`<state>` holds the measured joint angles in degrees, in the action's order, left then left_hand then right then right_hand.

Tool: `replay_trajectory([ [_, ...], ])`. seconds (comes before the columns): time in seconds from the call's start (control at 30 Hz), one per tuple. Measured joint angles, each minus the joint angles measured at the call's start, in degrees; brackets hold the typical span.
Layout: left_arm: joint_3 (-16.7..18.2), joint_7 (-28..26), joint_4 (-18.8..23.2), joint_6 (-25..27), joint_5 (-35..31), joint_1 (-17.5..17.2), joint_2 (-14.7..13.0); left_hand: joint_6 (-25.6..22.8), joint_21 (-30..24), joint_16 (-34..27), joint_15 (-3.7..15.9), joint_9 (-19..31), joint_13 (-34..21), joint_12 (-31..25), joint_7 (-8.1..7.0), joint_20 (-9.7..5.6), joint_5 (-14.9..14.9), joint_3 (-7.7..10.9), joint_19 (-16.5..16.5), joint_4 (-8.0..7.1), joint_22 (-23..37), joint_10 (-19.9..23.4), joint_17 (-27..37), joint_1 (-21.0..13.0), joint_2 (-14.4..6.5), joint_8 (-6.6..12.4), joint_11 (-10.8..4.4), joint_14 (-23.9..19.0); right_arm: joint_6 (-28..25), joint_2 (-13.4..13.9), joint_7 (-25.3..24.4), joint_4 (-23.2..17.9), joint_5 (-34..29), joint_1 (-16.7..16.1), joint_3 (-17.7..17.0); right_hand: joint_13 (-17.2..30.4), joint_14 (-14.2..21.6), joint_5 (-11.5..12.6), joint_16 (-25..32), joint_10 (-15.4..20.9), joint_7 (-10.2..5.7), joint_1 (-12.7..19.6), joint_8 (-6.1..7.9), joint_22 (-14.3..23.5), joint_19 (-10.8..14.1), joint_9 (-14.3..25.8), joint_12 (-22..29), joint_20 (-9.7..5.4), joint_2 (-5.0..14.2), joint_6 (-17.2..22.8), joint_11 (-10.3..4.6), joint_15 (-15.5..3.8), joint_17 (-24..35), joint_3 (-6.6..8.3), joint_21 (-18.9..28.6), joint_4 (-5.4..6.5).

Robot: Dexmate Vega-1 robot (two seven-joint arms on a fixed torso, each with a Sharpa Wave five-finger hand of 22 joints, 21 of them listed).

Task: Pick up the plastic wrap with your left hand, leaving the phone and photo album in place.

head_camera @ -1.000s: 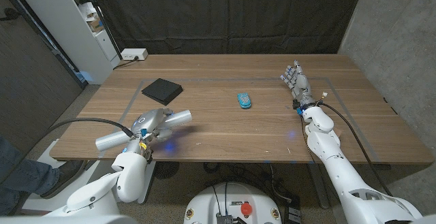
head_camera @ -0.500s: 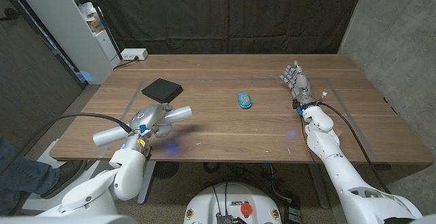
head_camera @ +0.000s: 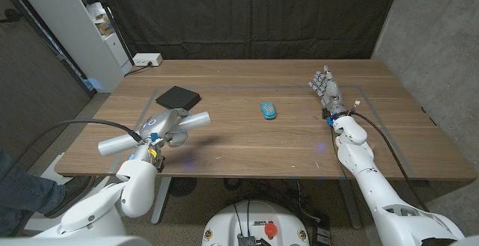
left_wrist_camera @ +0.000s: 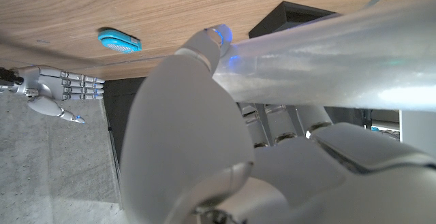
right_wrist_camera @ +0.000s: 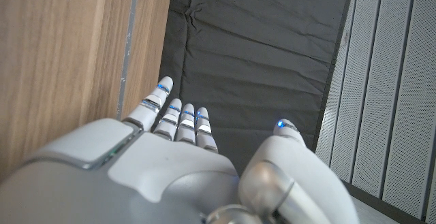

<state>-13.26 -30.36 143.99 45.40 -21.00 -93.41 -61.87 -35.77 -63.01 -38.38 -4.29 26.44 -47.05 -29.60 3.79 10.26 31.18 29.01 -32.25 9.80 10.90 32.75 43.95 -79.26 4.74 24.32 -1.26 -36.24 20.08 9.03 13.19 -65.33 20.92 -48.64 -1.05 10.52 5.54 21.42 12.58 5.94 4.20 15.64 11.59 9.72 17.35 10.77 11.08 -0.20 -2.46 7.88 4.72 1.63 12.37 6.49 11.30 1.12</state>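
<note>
A wooden table [head_camera: 247, 137] seen from above, with a dark curtain behind it. At the near left, the robot's left hand [head_camera: 159, 128] grips a silvery roll of plastic wrap [head_camera: 188, 120] around its middle — the roll is lifted off the table and tilted, its near end low on the left and its far end higher on the right. In the left wrist view the fingers [left_wrist_camera: 184, 101] curl around the shiny tube. Farther back on the left a black photo album [head_camera: 178, 98] lies flat. Near the middle of the table sits a small turquoise phone [head_camera: 269, 110]. On the right, well apart from all three things, the right hand [head_camera: 326, 90] holds nothing — its fingers [right_wrist_camera: 178, 115] point away from the robot, straight and close side by side, thumb set apart.
</note>
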Motion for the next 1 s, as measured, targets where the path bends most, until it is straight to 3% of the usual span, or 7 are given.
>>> replay_trajectory([
  [0.07, 0.0, 0.2, 0.0, 0.0, -0.2, 0.0, 0.0, 0.0, -0.3, 0.0, 0.01, 0.0, -0.1, 0.0, 0.0, 0.0, 0.2, 0.0, 0.0, 0.0, 0.0, 0.0, 0.0, 0.0, 0.0, -0.01, 0.0, 0.0, 0.0, 0.0, 0.0, -0.1, 0.0, 0.0, 0.0, 0.0, 0.0, 0.0, 0.0, 0.0, 0.0, 0.0, 0.0, 0.0, 0.0, 0.0, 0.0, 0.0, 0.0, 0.0, 0.0, 0.0, 0.0, 0.0, 0.0, 0.0],
  [0.1, 3.5, 0.4, 1.9, 0.0, -0.5, -2.3, 0.3, 0.0, -0.4, 0.0, 0.01, 0.0, -0.3, 0.0, 0.0, 0.0, 0.2, 0.0, 0.0, 0.0, 0.0, 0.0, 0.0, 0.0, 0.0, -0.01, 0.0, 0.0, -0.2, 0.0, -0.1, -0.1, 0.0, 0.0, 0.0, 0.0, 0.0, 0.0, 0.0, 0.0, 0.0, 0.0, 0.0, 0.0, 0.0, 0.0, 0.0, 0.0, 0.0, 0.0, 0.0, 0.0, 0.0, 0.0, 0.0, 0.0],
  [0.57, 5.3, 2.3, 2.7, -1.1, -2.6, -3.1, 0.9, 0.0, -1.2, 0.0, 0.0, 0.0, -1.1, 0.2, 0.01, -0.02, 0.3, 0.0, 0.0, 0.0, -0.3, 0.0, 0.5, 0.0, 0.0, -0.45, 0.0, -0.1, -0.4, 0.2, -0.4, -1.1, -0.2, 0.0, 0.0, 0.0, 0.2, 0.0, 0.0, 0.3, 0.0, 0.0, 0.0, 0.0, 0.0, 0.0, 0.0, 0.0, 0.0, 0.0, -0.31, 0.21, 0.0, 0.0, 0.0, 0.0],
  [0.7, 7.0, 2.8, 2.8, -1.6, -3.1, -4.1, 2.2, 0.0, -1.7, 0.1, 0.03, 0.0, -1.2, 0.4, 0.01, -0.03, 0.4, 0.0, 0.0, 0.0, -0.3, 0.0, 0.6, 0.0, 0.0, -0.65, 0.0, -0.4, -0.6, 0.2, -0.9, -1.5, -0.4, 0.0, 0.0, 0.0, 0.2, 0.0, 0.0, 0.3, 0.0, 0.0, 0.0, 0.0, 0.0, 0.0, 0.0, 0.0, 0.0, 0.0, -0.31, 0.21, 0.0, 0.0, 0.0, 0.0],
  [1.0, 7.0, 4.2, 2.8, -3.1, -3.9, -4.1, 2.2, 0.0, -2.1, 0.1, 0.04, 0.3, -1.7, 0.5, 0.02, -0.04, 0.4, 0.0, 0.0, 0.0, -0.3, 0.0, 1.1, 0.0, 0.0, -0.87, 0.0, -0.4, -0.6, 0.3, -0.9, -2.4, -0.4, 0.0, 0.4, 0.0, 0.2, 0.0, 0.0, 0.3, 0.0, 0.0, 0.0, 0.0, 0.0, 0.0, 0.0, 0.0, 0.0, 0.0, -0.31, 0.21, 0.0, -0.16, 0.0, -0.16],
])
